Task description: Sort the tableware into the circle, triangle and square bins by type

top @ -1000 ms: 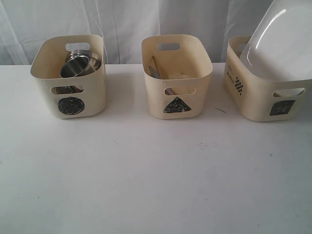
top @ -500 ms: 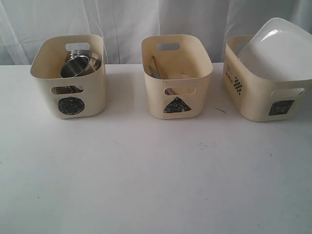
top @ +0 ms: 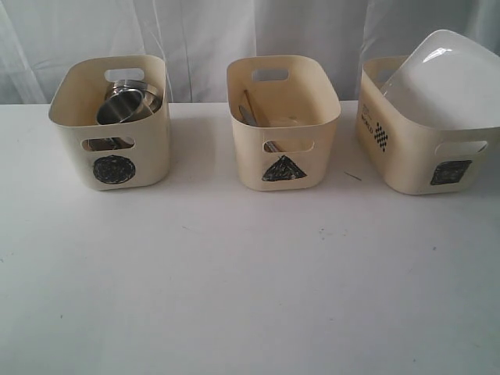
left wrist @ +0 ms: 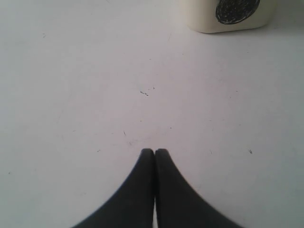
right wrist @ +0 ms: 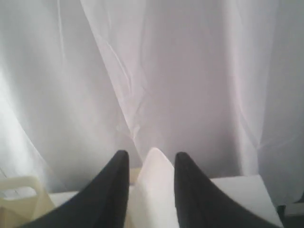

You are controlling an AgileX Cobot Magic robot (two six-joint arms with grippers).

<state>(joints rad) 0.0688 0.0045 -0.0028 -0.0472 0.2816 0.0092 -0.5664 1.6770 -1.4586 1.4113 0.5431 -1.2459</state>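
Three bins stand in a row on the table (top: 250,297), toward its back edge, in front of the curtain (top: 203,39) and well apart from each other. The circle bin (top: 78,156) is on the left, the triangle bin (top: 250,160) in the middle and the square bin (top: 406,168) on the right. The cups (top: 125,105) lie inside the circle bin, near its back wall. The chopsticks (top: 251,104) lean inside the triangle bin at its left side. The plate (top: 449,82) sits tilted in the square bin and rises above its rim. An edge of the plate lies beyond the fingers of the right gripper (right wrist: 152,159).
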